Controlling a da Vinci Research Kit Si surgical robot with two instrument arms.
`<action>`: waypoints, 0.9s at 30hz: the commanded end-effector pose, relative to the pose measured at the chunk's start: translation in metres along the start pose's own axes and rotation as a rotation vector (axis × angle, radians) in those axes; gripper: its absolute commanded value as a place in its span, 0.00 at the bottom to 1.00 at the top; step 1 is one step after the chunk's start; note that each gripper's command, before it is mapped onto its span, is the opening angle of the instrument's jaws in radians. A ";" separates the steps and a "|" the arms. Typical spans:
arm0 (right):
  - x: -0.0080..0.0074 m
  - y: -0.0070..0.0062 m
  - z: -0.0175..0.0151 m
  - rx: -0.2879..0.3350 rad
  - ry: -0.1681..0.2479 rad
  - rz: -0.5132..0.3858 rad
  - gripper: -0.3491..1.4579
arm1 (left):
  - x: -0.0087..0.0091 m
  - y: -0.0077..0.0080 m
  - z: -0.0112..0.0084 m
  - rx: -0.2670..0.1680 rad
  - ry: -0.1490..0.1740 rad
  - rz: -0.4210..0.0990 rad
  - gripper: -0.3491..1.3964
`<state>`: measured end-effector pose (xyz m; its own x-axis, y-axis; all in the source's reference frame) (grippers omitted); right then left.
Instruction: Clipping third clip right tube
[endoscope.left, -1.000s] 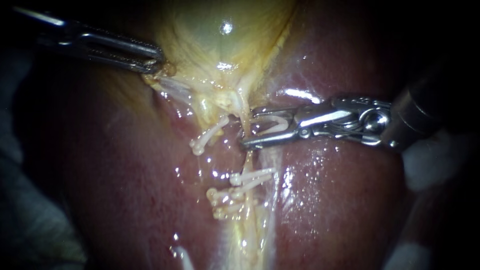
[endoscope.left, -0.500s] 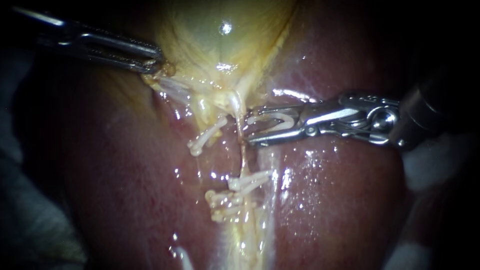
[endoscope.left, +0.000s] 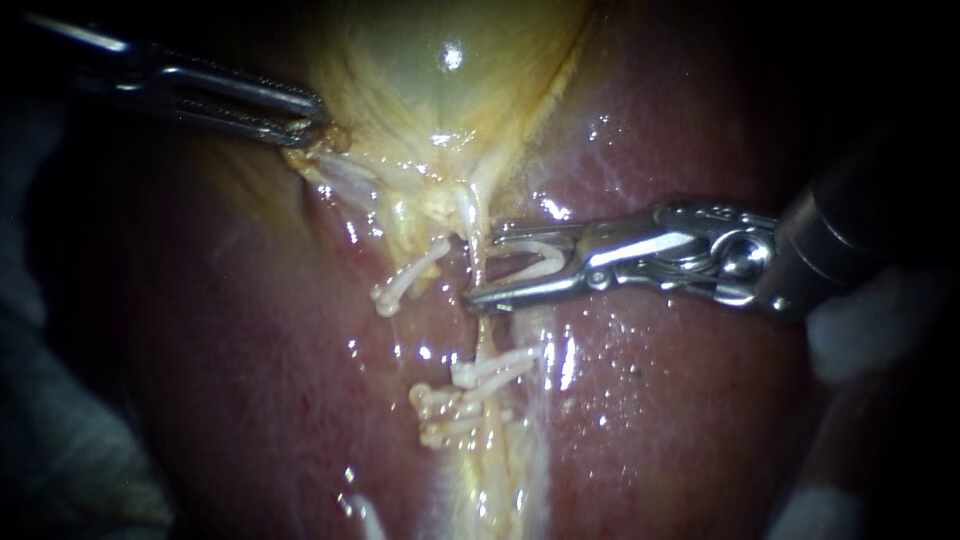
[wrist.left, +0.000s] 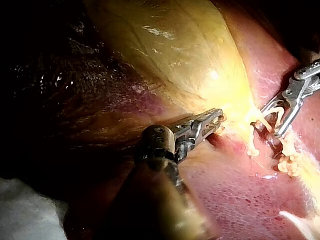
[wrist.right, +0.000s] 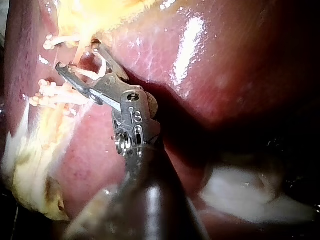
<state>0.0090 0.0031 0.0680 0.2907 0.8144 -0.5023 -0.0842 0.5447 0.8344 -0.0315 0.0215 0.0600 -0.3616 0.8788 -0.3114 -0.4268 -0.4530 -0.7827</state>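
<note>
The right tube (endoscope.left: 477, 262), a thin pale strand, runs down from the yellow gallbladder (endoscope.left: 440, 90) and passes between the jaws of my right instrument (endoscope.left: 476, 264). Those jaws stand wide and carry a white clip (endoscope.left: 540, 258) that straddles the tube. Two white clips (endoscope.left: 495, 366) sit lower on the same strand, and one clip (endoscope.left: 405, 284) is on the left tube. My left instrument (endoscope.left: 308, 126) is shut on the gallbladder's lower edge. The right wrist view shows the loaded jaws (wrist.right: 77, 56) around the strand. In the left wrist view my left instrument (wrist.left: 216, 120) holds the tissue.
Dark red liver (endoscope.left: 680, 400) lies on both sides of the tubes. White gauze (endoscope.left: 60, 470) shows at the lower left and gauze (endoscope.left: 850, 330) under the right shaft. The right shaft (endoscope.left: 850, 240) crosses the liver's right lobe.
My right instrument has slid to the left, so its jaw tips and the clip now reach across the right tube. The left instrument holds still.
</note>
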 end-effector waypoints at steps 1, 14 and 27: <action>0.0000 -0.0001 0.0001 0.005 0.001 0.003 0.47 | 0.0000 0.0000 0.0000 0.000 0.000 0.000 0.00; 0.0004 -0.0011 0.0017 0.080 0.060 0.060 0.47 | 0.0000 0.0000 0.0000 0.000 0.000 0.000 0.00; 0.0008 -0.0016 0.0028 0.172 0.146 0.164 0.47 | 0.0000 0.0000 0.0000 0.000 0.000 0.000 0.00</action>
<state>0.0120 0.0022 0.0669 0.1425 0.9188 -0.3681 0.0587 0.3634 0.9298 -0.0314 0.0215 0.0600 -0.3615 0.8789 -0.3113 -0.4270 -0.4528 -0.7827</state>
